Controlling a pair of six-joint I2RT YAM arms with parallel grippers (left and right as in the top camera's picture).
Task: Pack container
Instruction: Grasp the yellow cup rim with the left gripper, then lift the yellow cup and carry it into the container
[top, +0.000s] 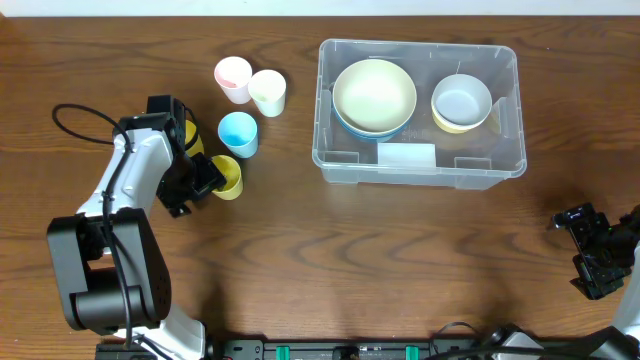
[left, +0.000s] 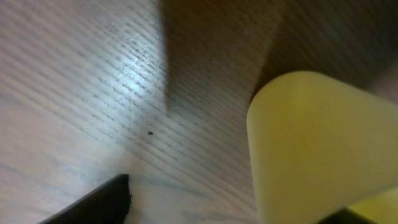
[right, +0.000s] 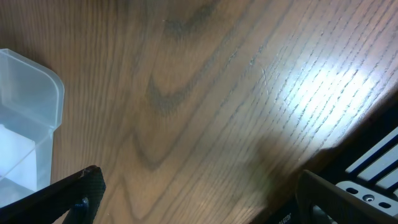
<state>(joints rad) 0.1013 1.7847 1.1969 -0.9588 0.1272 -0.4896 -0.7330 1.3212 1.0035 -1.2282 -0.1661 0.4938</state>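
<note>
The clear container (top: 420, 180) stands at the back right of the table, with a white label (top: 406, 155) on its front wall. It holds a cream bowl (top: 374, 95) stacked on a blue one and a pale blue bowl (top: 461, 100) set in a yellow one. My left gripper (top: 205, 183) is open at a yellow cup (top: 230, 178). In the left wrist view the yellow cup's wall sits between my fingers (left: 230, 199), with the right one inside the cup. My right gripper (top: 583, 250) is open and empty at the front right; its wrist view (right: 199, 180) shows bare wood and the container's corner (right: 37, 99).
A pink cup (top: 232, 78), a cream cup (top: 268, 92) and a blue cup (top: 238, 133) stand left of the container. Another yellow cup (top: 190, 135) is partly hidden by my left arm. The table's front edge lies close to my right gripper.
</note>
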